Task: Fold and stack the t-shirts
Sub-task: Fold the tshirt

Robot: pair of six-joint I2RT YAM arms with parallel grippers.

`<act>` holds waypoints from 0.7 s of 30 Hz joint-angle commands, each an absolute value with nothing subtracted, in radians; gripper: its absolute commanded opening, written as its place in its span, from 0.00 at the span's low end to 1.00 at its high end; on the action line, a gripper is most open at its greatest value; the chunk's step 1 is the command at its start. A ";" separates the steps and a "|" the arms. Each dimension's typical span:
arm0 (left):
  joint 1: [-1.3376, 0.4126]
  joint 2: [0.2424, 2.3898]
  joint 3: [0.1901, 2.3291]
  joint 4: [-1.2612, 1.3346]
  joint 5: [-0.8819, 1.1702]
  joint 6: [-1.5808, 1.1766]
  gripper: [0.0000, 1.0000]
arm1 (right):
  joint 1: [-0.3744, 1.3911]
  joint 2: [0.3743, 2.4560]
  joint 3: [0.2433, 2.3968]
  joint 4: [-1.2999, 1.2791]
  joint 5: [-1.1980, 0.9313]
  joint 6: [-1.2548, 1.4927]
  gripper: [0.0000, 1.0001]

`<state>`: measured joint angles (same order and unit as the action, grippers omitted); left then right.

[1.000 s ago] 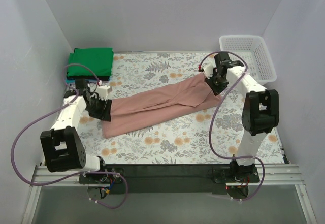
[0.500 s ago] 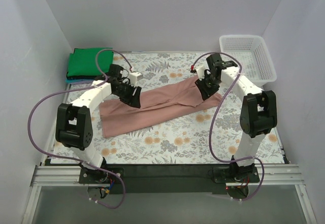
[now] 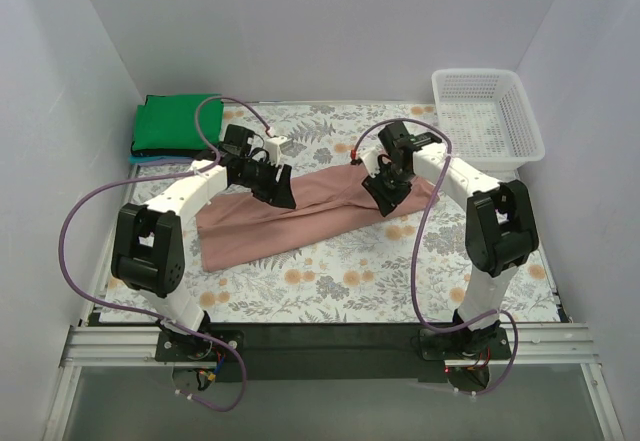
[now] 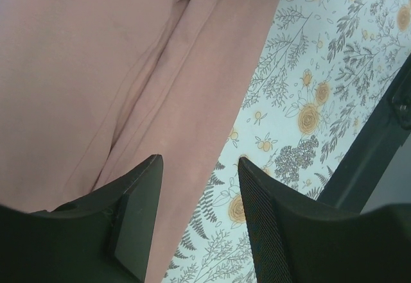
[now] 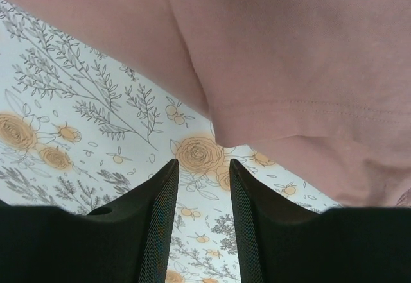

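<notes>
The dusty pink-brown t-shirt (image 3: 310, 211) is spread flat mid-table on the floral table cloth (image 3: 330, 281), long axis slanted from near-left to far-right. The left gripper (image 3: 279, 195) and right gripper (image 3: 381, 194) are poised over it, jaws parted, nothing pinched. A folded green t-shirt (image 3: 178, 124) is parked far-left.

Walls (image 3: 330, 21): plain white, three sides, evenly lit. Desk (image 3: 330, 329): dark top, under a floral cloth (image 3: 340, 286) with orange blooms. White mesh basket (image 3: 520, 126): far right corner.
</notes>
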<state>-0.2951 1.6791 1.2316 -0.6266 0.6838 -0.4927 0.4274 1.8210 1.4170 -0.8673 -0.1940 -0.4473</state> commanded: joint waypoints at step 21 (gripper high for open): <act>-0.643 1.732 1.156 -0.006 0.658 -0.352 0.53 | 0.212 1.890 1.621 -0.868 -0.153 -0.336 0.47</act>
<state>-0.5739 1.6573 1.1091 -0.1459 0.6933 -0.4442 0.2604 1.8694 1.5581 -0.8436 -0.1387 -0.4034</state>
